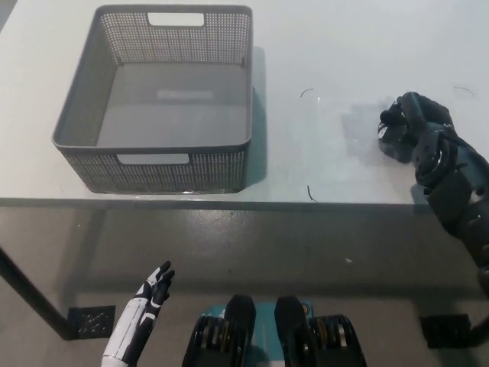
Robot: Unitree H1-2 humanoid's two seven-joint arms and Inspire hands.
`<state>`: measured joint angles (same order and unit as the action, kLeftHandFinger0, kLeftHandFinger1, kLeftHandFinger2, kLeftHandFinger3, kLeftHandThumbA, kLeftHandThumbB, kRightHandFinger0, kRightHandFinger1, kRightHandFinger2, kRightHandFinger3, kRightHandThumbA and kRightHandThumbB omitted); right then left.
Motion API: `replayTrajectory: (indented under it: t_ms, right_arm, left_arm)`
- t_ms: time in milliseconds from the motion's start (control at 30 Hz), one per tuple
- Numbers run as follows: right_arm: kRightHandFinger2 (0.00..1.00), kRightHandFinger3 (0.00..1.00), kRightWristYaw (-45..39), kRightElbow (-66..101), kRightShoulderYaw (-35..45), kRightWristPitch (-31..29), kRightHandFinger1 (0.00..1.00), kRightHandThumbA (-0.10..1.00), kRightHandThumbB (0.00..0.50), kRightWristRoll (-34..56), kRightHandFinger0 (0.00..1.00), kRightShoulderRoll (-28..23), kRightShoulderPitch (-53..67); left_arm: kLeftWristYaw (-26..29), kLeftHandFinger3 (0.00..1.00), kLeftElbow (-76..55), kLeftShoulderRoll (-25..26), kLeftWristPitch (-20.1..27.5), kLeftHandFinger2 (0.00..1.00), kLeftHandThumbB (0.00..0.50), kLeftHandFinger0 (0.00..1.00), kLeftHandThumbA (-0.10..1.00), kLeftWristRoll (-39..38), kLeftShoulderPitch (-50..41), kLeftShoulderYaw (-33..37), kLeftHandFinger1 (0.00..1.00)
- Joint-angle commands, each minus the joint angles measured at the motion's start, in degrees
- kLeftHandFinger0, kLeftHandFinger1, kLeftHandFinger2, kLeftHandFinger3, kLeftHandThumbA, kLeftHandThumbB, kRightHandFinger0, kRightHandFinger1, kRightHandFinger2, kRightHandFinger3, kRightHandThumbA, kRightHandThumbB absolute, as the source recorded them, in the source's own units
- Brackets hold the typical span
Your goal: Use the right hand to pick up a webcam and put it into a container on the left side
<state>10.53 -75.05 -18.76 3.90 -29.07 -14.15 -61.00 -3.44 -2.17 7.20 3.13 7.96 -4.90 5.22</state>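
Left hand (150, 286) low at near left, white, below the worktop's front edge and over the floor; holding nothing, fingers (162, 272) loosely spread and pointing toward the worktop. Grey floor (252, 252) beneath it, with a dark slanted leg (27, 294) at far left and a dark square foot plate (90, 323) beside the hand; a second plate (443, 330) at near right.

Further out, white worktop (306, 153), its front edge running straight across the view. Just behind that edge, near the middle, a short dark curved mark (309, 193).

At right, black right arm (458, 191) coming up over the front edge onto the worktop. Right hand (409, 126) bunched into a dark mass at the arm's end, resting on or just above the surface, well apart from the basket. Cannot tell whether wide, narrow or closed on anything: black on black, no outline to separate. Webcam not to be made out as a shape of its own; if present, lost within that dark hand. Just left of the hand, a faint glossy patch (355, 122) on the surface.

At left, grey basket (164, 170) standing upright on the worktop, square, with perforated walls and a slot handle (151, 159) in the near wall, another (176, 19) in the far wall. Smooth grey bottom in plain sight inside.

Farther back, a thin dark curl (306, 92) between basket and hand, and another (462, 90) near the right border.
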Motion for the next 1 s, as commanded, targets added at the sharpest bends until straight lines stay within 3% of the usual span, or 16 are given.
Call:
replayTrajectory:
  t_ms: [0, 33, 67, 100, 133, 167, 267, 400, 433, 633, 767, 833, 900, 967]
  right_arm:
    - [0.74, 0.63, 7.9, 3.5, 2.8, -4.8, 0.35, -0.1, 0.243, 2.5, 0.0, -0.9, -4.0]
    - [0.74, 0.68, 8.5, 5.0, 3.1, -4.6, 0.34, -0.1, 0.226, 2.4, 0.0, -0.9, -4.3]
    - [0.8, 0.69, 9.1, 6.8, 3.4, -5.0, 0.41, -0.1, 0.243, 2.1, 0.06, -1.0, -4.6]
    - [0.75, 0.66, 10.1, 7.8, 3.7, -6.3, 0.4, -0.1, 0.245, 2.1, 0.07, -1.2, -4.5]
    - [0.7, 0.63, 10.3, 9.7, 4.2, -6.2, 0.3, -0.1, 0.227, 2.1, 0.0, -1.2, -4.8]
    - [0.69, 0.64, 10.6, 11.5, 4.3, -6.1, 0.25, -0.1, 0.216, 1.8, 0.0, -1.3, -4.9]
    - [0.72, 0.67, 10.4, 17.4, 4.8, -6.3, 0.25, -0.1, 0.183, 1.4, 0.0, -1.8, -4.8]
    - [0.78, 0.92, 6.4, 29.2, 7.7, -2.4, 0.36, -0.1, 0.144, 2.8, 0.0, -1.6, -5.5]
    - [0.8, 0.92, 5.5, 31.1, 8.1, -1.9, 0.4, -0.1, 0.142, 3.1, 0.0, -1.5, -5.7]
    - [0.8, 0.89, 0.5, 42.5, 8.6, 2.8, 0.4, -0.1, 0.163, 3.2, 0.0, 0.3, -7.6]
    - [0.74, 0.86, -0.4, 45.9, 6.9, 4.2, 0.33, -0.1, 0.185, 1.8, 0.0, 4.1, -10.9]
    - [0.75, 0.9, -0.9, 46.0, 6.1, 4.5, 0.32, -0.1, 0.167, 1.4, 0.0, 5.7, -12.0]
    - [0.79, 0.95, -1.1, 44.6, 4.7, 3.6, 0.35, -0.1, 0.187, 0.9, 0.0, 7.7, -13.2]
    - [0.77, 0.86, -0.6, 41.3, 3.0, 2.7, 0.34, -0.1, 0.211, 0.0, 0.0, 10.2, -15.2]
  left_arm:
    - [0.1, 1.0, -1.5, 0.6, 1.3, 1.0, 0.0, 1.0, 1.0, -0.2, 1.2, -0.8, 1.0]
    - [0.1, 1.0, -1.4, 0.6, 1.3, 1.0, 0.004, 1.0, 1.0, -0.2, 1.3, -0.8, 1.0]
    - [0.2, 1.0, -1.4, 0.5, 1.1, 1.0, 0.003, 1.0, 1.0, -0.1, 1.2, -0.8, 1.0]
    - [0.1, 1.0, -1.5, 0.5, 1.0, 1.0, 0.003, 1.0, 1.0, -0.1, 1.2, -0.8, 1.0]
    - [0.0, 1.0, -1.8, 0.4, 0.5, 1.0, 0.0, 1.0, 1.0, -0.5, 1.2, -0.8, 1.0]
    - [0.1, 1.0, -1.7, 0.4, 0.7, 1.0, 0.0, 1.0, 1.0, -0.3, 1.2, -0.8, 1.0]
    - [0.0, 1.0, -1.7, 0.4, 0.8, 1.0, 0.0, 1.0, 1.0, -0.4, 1.2, -0.8, 1.0]
    - [-0.1, 1.0, -1.7, 0.7, 0.7, 1.0, 0.003, 1.0, 1.0, 0.2, 1.2, -0.6, 1.0]
    - [0.0, 1.0, -1.6, 0.7, 0.7, 1.0, 0.006, 1.0, 1.0, 0.3, 1.3, -0.5, 1.0]
    - [-0.1, 1.0, -1.5, 0.7, 1.0, 1.0, 0.002, 1.0, 1.0, 0.3, 1.3, -0.4, 1.0]
    - [-0.1, 1.0, -1.3, 0.7, 1.2, 1.0, 0.0, 1.0, 1.0, 0.6, 1.4, -0.2, 1.0]
    - [-0.3, 1.0, -1.1, 1.0, 1.2, 1.0, 0.013, 1.0, 1.0, 1.0, 1.3, 0.1, 1.0]
    - [-0.4, 1.0, -0.4, 1.2, 2.4, 1.0, 0.001, 1.0, 1.0, 1.0, 1.4, 0.4, 1.0]
    - [-0.4, 1.0, 0.5, 1.2, 3.9, 1.0, 0.0, 1.0, 1.0, 0.9, 1.8, 0.6, 1.0]
